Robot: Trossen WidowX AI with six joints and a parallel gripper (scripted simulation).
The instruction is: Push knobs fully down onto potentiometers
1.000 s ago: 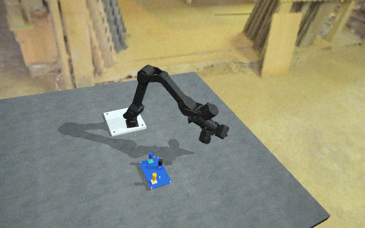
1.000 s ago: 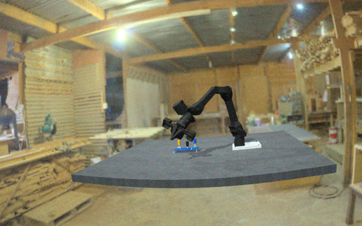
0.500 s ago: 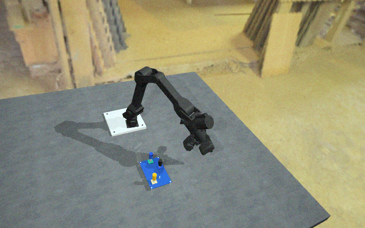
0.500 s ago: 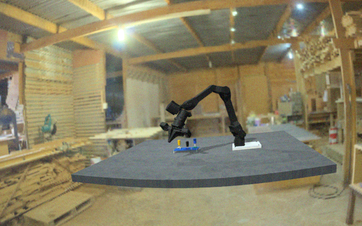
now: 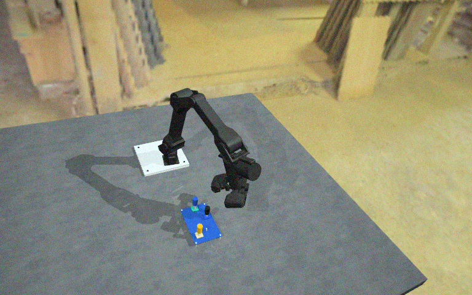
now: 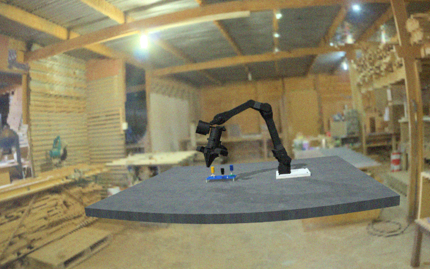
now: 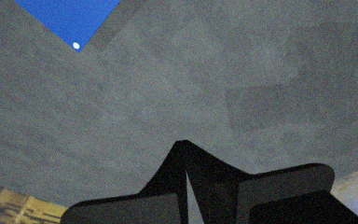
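The blue circuit board [image 5: 195, 220] [image 6: 218, 178] [image 7: 76, 19] stands on short legs; only one corner shows in the wrist view. A yellow knob [image 5: 199, 228] [image 6: 213, 169] stands over a tan potentiometer [image 5: 198, 235], with pale shaft visible beneath it. A blue knob [image 5: 195, 201] [image 6: 231, 167] stands over a teal potentiometer [image 5: 194, 209], also with a gap beneath. A black knob [image 5: 206, 210] [image 6: 222, 171] sits lower, over a blue base. My gripper [image 6: 208, 166] [image 7: 182, 146] points down, shut and empty, its tips together. It is in the air beside the board, touching no knob.
A small white post [image 5: 206, 229] stands on the board near the yellow knob. The arm's white base plate [image 5: 149, 163] [image 6: 298, 172] is behind the board in the top view. The grey table's edge [image 5: 334, 176] runs along the right there. The arm's shadow falls left of the board.
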